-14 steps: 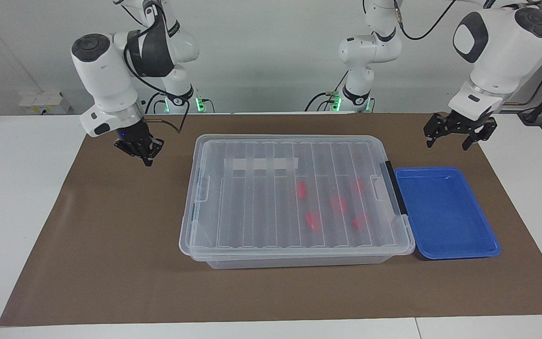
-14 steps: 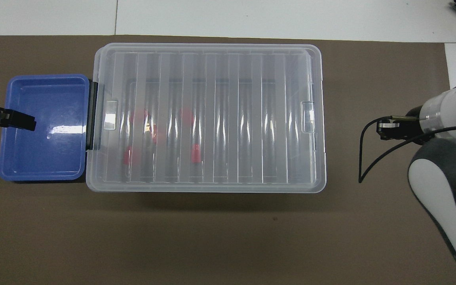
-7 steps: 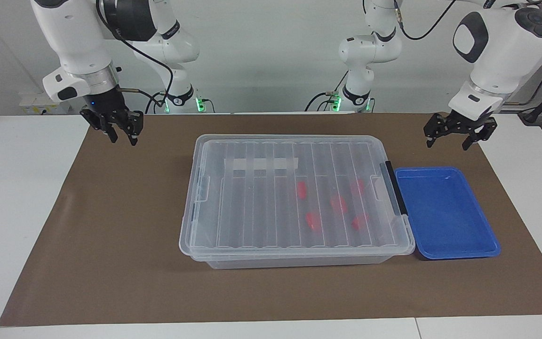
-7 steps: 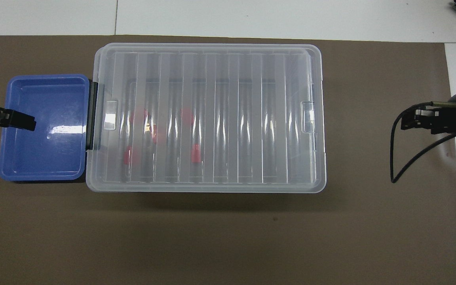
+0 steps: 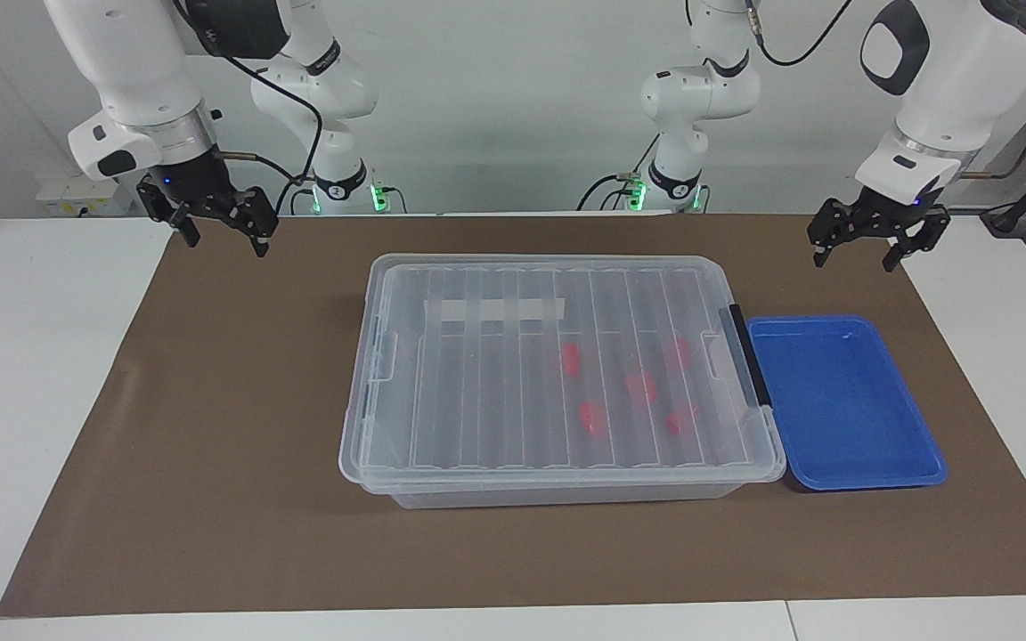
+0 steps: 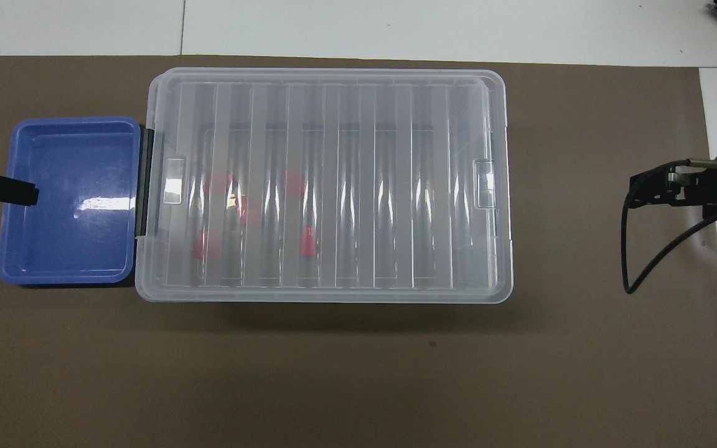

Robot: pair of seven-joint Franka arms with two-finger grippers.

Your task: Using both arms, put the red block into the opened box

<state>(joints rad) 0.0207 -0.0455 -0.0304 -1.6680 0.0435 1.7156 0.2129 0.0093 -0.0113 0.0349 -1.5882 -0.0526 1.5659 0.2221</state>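
Both arms raised above the table, wrists pointing steeply down. Left gripper (image 5: 869, 242) hangs over the table's left-arm end, fingers (image 5: 819, 253) spread wide, holding nothing. Right gripper (image 5: 221, 233) hangs over the right-arm end, fingers (image 5: 260, 245) likewise parted and empty, a black cable looping from its wrist.

1. I can read no text, number or brand anywhere.
2. The white strip on the box (image 5: 557, 374) lid looks like a light reflection to me.
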